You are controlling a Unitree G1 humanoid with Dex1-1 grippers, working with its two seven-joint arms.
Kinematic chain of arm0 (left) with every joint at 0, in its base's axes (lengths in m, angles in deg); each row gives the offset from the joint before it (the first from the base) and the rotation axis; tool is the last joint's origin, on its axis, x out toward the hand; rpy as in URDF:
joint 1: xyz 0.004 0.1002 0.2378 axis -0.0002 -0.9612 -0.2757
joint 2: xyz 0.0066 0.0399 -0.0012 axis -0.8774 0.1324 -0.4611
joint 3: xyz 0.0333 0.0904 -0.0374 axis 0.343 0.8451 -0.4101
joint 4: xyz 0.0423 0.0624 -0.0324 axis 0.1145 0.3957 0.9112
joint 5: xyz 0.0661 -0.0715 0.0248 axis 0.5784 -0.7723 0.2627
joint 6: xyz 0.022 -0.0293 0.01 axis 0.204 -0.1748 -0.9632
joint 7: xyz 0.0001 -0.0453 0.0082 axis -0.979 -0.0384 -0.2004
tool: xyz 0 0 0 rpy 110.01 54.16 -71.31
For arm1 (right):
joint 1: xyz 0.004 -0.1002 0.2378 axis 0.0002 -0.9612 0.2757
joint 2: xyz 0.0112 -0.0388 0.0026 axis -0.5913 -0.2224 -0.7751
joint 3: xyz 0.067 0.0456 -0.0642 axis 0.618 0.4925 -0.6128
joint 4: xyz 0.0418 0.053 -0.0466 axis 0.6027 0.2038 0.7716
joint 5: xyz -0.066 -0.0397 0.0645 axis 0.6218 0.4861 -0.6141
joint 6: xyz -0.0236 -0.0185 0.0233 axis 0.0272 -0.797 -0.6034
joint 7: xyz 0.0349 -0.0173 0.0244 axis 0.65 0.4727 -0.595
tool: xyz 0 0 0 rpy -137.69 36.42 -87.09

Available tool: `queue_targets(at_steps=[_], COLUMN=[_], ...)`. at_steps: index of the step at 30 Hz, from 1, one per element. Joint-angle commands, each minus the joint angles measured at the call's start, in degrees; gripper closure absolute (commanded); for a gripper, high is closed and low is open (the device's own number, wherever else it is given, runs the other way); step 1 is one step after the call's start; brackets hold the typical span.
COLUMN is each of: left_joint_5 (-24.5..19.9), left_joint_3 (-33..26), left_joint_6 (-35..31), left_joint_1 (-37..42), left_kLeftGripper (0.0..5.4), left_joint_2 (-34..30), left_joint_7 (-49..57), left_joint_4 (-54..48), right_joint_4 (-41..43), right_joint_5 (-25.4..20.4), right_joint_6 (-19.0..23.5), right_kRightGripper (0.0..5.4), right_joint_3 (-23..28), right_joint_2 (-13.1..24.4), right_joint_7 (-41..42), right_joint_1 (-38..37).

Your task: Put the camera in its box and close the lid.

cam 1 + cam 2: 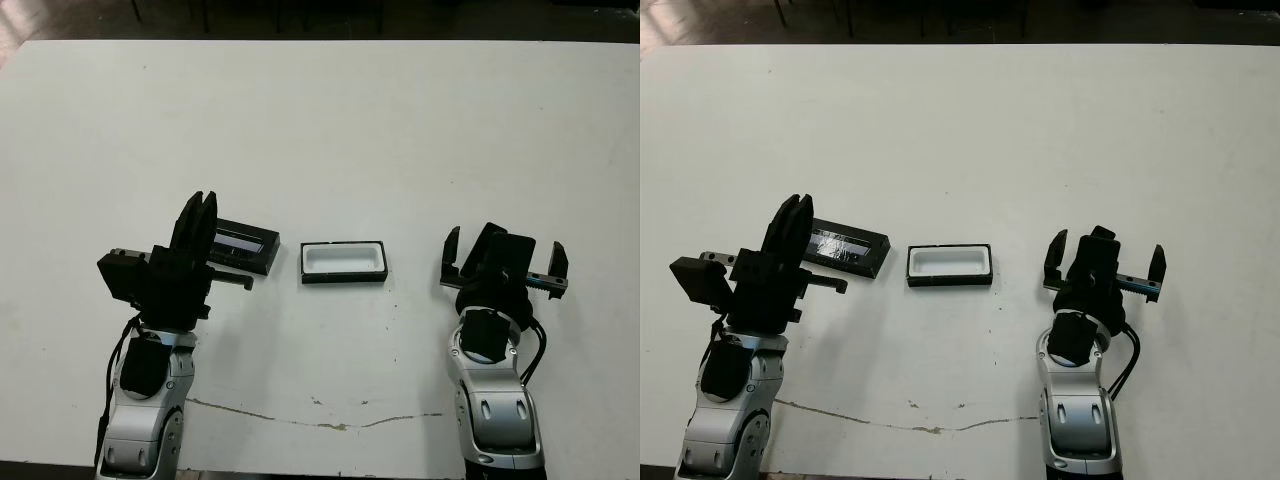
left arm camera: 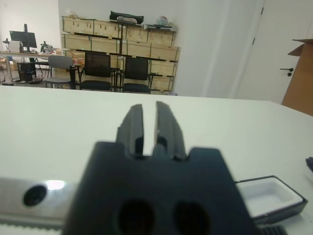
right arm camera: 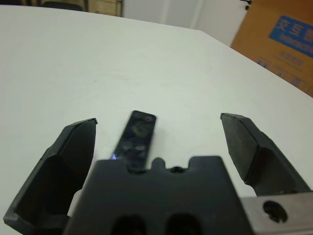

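The camera [image 3: 138, 136] is a slim, stiff, glossy bar lying flat on the table [image 1: 320, 130] between the fingers of the released right claw [image 1: 503, 264], right of the box [image 1: 343, 261] — likely light and slippery, best pinched across its narrow middle. Only the right wrist view shows it clearly; the head views partly hide it under that claw but show the lid [image 1: 848, 248] left of the box, beside the clenched, empty left claw [image 1: 198, 223].

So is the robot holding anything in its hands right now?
No, nothing. The right gripper is wide open with the camera lying on the table between its fingers, untouched. The left gripper is nearly shut on nothing.
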Motion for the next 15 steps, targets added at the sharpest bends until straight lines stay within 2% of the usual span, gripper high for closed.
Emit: queue_targets(at_steps=[1,6,11,15], left_joint_5=[0.0,-0.17,-0.1,-0.27], left_joint_3=[-0.74,-1.43,-1.65,-1.38], left_joint_6=[0.08,-0.02,-0.78,-0.83], left_joint_1=[-0.27,-0.08,0.04,-0.13], left_kLeftGripper=[5.4,5.4,5.4,5.4], left_joint_2=[-1.35,-2.34,-2.8,-2.81], left_joint_7=[-0.65,-1.59,-1.45,-1.6], left_joint_4=[1.51,1.65,1.19,0.83], right_joint_4=[-2.32,-5.88,-7.39,-7.76], right_joint_5=[-3.53,-9.68,-14.26,-16.37], right_joint_6=[-1.7,-6.05,-4.04,-4.62], right_kRightGripper=[0.01,0.01,0.01,0.01], right_joint_3=[2.57,4.84,5.28,3.82], right_joint_2=[-7.32,-9.24,-10.14,-9.45], right_joint_7=[-3.23,-7.11,-10.89,-11.48], right_joint_1=[1.73,3.1,4.17,3.42])
